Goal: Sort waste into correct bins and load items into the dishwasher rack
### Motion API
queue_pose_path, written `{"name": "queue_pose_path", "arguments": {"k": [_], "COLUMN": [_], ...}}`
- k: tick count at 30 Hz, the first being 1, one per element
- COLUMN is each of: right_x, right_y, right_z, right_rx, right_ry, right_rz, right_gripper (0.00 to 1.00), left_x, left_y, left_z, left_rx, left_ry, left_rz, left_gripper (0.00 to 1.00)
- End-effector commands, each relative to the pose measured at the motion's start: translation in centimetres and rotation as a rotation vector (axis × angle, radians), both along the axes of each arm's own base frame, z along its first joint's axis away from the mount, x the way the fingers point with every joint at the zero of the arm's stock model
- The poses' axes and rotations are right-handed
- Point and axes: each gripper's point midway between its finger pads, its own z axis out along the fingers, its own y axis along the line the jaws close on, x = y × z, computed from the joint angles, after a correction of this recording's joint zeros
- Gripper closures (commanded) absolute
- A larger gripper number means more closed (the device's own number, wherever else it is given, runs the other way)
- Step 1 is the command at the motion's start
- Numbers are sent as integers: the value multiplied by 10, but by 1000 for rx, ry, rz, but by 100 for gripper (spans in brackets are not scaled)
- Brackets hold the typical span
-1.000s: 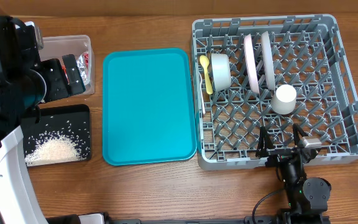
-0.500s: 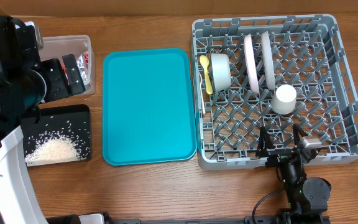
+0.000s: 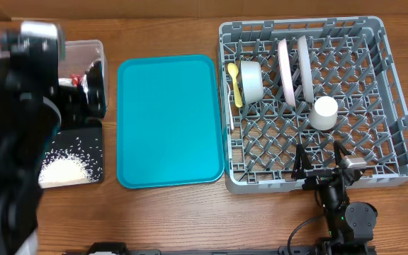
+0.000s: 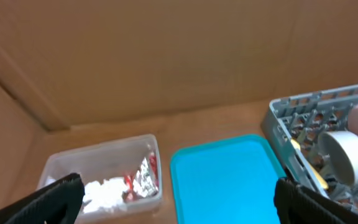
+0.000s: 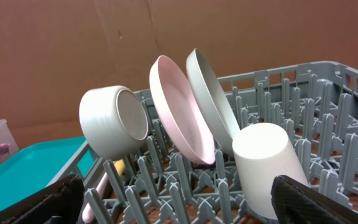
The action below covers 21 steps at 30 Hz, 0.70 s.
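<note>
The grey dishwasher rack [image 3: 374,106] holds a pale bowl [image 3: 251,79], a pale pink plate [image 3: 287,71] and a grey plate [image 3: 304,67] on edge, a white cup [image 3: 324,112] and a yellow spoon [image 3: 234,83]. My right gripper [image 3: 322,161] hangs open over the rack's front edge, empty, with the cup [image 5: 269,165] just ahead of it. The clear tub [image 4: 104,163] holds the white napkin [image 4: 107,190] and the foil wrapper [image 4: 143,177]. White rice grains [image 3: 66,168] lie in the black tray [image 3: 94,138]. My left gripper [image 4: 179,199] is open and empty above the tub.
A teal serving tray [image 3: 168,120] lies bare between the bins and the rack. Brown cardboard walls [image 4: 166,56] stand behind the table. My blurred left arm [image 3: 13,142] covers much of the left side in the overhead view.
My left arm has swung and lifted, now blurred and covering more of the tub and black tray. The right arm and the rack's contents have not moved.
</note>
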Motion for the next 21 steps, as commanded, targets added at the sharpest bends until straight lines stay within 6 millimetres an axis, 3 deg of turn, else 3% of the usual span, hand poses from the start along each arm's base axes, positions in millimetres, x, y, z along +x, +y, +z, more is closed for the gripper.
{"name": "queue_pose_path", "arguments": {"k": [1, 8, 21], "right_x": [0, 0, 0], "right_y": [-1, -1, -1], "right_z": [-2, -2, -2], "right_rx": [-1, -1, -1], "right_ry": [-2, -2, -2], "right_rz": [-5, -4, -4], "right_gripper": [0, 0, 0], "left_x": [-15, -46, -80], "left_y": [-3, -2, 6], "left_z": [-19, -62, -162], "left_rx": [85, 191, 98], "left_ry": [-39, -174, -378], "left_rz": [-54, -76, 6], "left_gripper": [0, 0, 0]}}
